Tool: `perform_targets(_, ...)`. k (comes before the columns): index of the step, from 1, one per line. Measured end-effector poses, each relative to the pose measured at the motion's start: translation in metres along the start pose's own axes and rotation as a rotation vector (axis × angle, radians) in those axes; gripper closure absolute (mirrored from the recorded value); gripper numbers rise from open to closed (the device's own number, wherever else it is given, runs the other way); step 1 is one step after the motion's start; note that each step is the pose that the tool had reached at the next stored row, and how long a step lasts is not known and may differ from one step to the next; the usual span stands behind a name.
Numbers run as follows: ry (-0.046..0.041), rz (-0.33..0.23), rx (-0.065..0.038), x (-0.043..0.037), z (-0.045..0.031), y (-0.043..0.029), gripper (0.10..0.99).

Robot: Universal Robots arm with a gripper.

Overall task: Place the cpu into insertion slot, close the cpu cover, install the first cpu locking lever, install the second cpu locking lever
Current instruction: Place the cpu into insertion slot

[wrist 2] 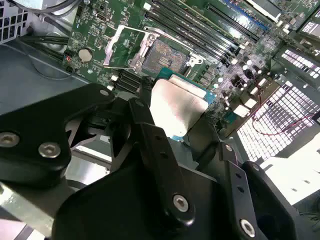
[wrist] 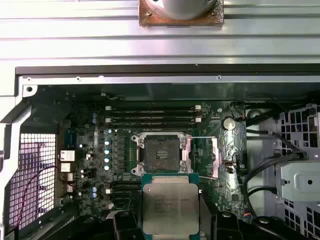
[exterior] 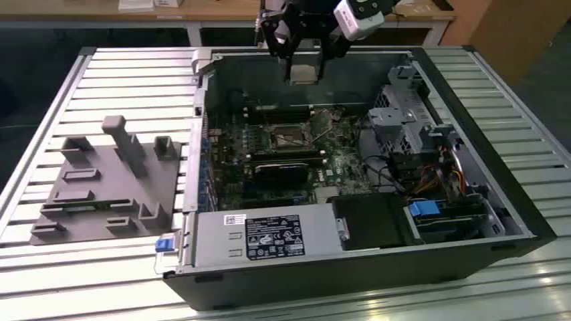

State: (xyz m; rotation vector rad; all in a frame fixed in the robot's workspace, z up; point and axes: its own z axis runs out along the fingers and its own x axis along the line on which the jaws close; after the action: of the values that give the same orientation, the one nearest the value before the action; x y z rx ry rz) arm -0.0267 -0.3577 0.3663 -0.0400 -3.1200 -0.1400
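Silver-grey, the cpu [wrist: 170, 202] sits clamped flat between our jaws, held level over the open case [exterior: 357, 281] and short of the insertion slot [wrist: 161, 152], so it can meet it squarely. We judge the cpu cover [wrist: 216, 159] lies folded aside to leave that slot bare.

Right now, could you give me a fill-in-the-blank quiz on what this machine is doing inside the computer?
1. The tool is shut on the ____, a flat silver chip.
2. The insertion slot in the green board is ____, with nothing seated in it.
3. The cpu cover is swung ____, off the slot.
Missing words: cpu; empty; open.
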Motion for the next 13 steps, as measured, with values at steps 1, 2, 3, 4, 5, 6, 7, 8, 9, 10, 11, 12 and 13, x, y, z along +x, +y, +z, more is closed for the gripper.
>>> perform_targets(1,0.0,0.0,0.0,0.0,0.0,0.0,0.549)
perform_targets(2,0.0,0.0,0.0,0.0,0.0,0.0,0.549)
perform_targets(3,0.0,0.0,0.0,0.0,0.0,0.0,0.549)
perform_targets(4,0.0,0.0,0.0,0.0,0.0,0.0,0.549)
perform_targets(5,0.0,0.0,0.0,0.0,0.0,0.0,0.549)
perform_targets(6,-0.0001,0.0,0.0,0.0,0.0,0.0,0.549)
perform_targets(7,0.0,0.0,0.0,0.0,0.0,0.0,0.549)
perform_targets(8,0.0,0.0,0.0,0.0,0.0002,0.0,0.549)
perform_targets(9,0.0,0.0,0.0,0.0,0.0005,0.0,0.549)
perform_targets(10,0.0,0.0,0.0,0.0,0.0011,-0.0001,0.549)
perform_targets(11,-0.0001,0.0,0.0,0.0,0.0019,-0.0002,0.549)
perform_targets(12,0.0,0.0,0.0,0.0,0.0026,-0.0002,0.549)
perform_targets(13,0.0,0.0,0.0,-0.0001,0.0034,-0.0003,0.549)
